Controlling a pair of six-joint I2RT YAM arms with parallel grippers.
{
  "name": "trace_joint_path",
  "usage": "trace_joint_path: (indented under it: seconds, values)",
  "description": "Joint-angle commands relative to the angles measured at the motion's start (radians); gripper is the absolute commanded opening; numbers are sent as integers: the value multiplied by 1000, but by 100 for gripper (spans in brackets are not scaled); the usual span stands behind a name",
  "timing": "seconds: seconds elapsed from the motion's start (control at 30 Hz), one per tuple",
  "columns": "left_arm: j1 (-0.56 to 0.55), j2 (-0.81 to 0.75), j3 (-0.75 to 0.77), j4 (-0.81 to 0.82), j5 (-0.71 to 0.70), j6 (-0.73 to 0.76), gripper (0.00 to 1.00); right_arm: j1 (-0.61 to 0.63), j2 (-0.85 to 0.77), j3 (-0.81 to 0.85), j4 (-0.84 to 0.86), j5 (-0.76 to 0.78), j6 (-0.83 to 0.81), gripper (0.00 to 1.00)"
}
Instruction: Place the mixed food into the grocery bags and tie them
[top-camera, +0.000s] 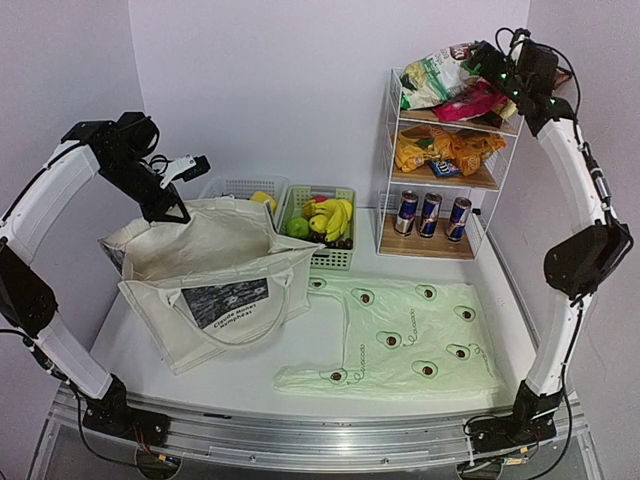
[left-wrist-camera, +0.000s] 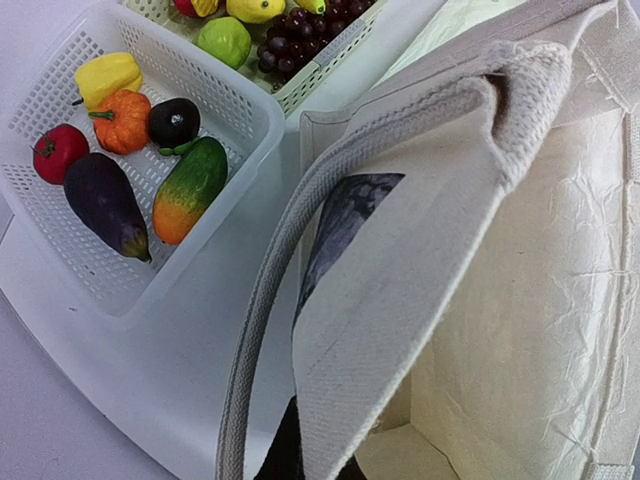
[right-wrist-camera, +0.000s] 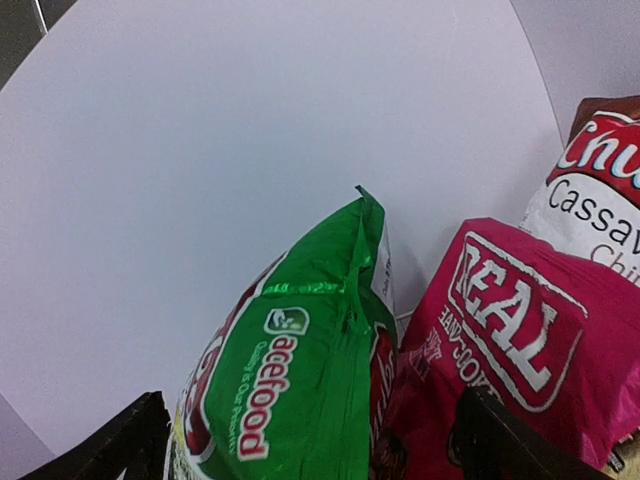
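Coarse woven canvas fills the left wrist view: the cream tote (left-wrist-camera: 480, 300), with its ribbed webbing strap and crinkled inner lining, stands open on the white surface (top-camera: 250, 385). The left tool (top-camera: 170, 210) is closed on the tote's back rim, and one dark fingertip (left-wrist-camera: 287, 452) shows on each side of the fold. Just beside the tote sits a white lattice basket (left-wrist-camera: 250, 110) holding a glossy dark eggplant (left-wrist-camera: 100, 200).

Right of the tote, the thin pale-green plastic bag (top-camera: 410, 340), printed with avocados, lies flat and smooth. Yellow bananas (top-camera: 335, 215) curve over the green basket (top-camera: 340, 258), with the dark grape bunch (left-wrist-camera: 290, 45) beside them.

On the wire rack (top-camera: 392, 170), three cylindrical drink cans (top-camera: 430, 213) stand on the bottom shelf and crumpled orange packets (top-camera: 440, 150) lie on the middle one. At the top shelf the right tool (right-wrist-camera: 315, 440) is spread wide, its fingers either side of the shiny green-white packet (right-wrist-camera: 300, 380) and the pink packet (right-wrist-camera: 510, 330), which touch.
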Motion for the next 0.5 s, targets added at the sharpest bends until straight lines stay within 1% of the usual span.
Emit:
trace_joint_path:
  seconds: [0.0, 0.13, 0.17, 0.2, 0.23, 0.3, 0.33, 0.47]
  values:
    - [2, -61, 10, 34, 50, 7, 0, 3, 62, 117, 139, -120, 25, 95]
    - [3, -69, 2, 37, 46, 16, 0, -1, 87, 121, 176, -134, 21, 90]
    - [3, -69, 2, 37, 45, 17, 0, -4, 91, 121, 183, -136, 22, 88]
    - [2, -69, 3, 36, 44, 18, 0, -5, 96, 123, 190, -137, 29, 84]
    - [3, -69, 2, 36, 43, 18, 0, -8, 99, 124, 194, -137, 34, 76]
    - [2, -68, 2, 36, 44, 17, 0, -10, 99, 122, 198, -136, 41, 51]
    - [2, -68, 3, 36, 43, 16, 0, -11, 96, 120, 199, -137, 42, 43]
    - [2, -76, -1, 39, 47, 12, 0, -11, 68, 106, 214, -136, 24, 6]
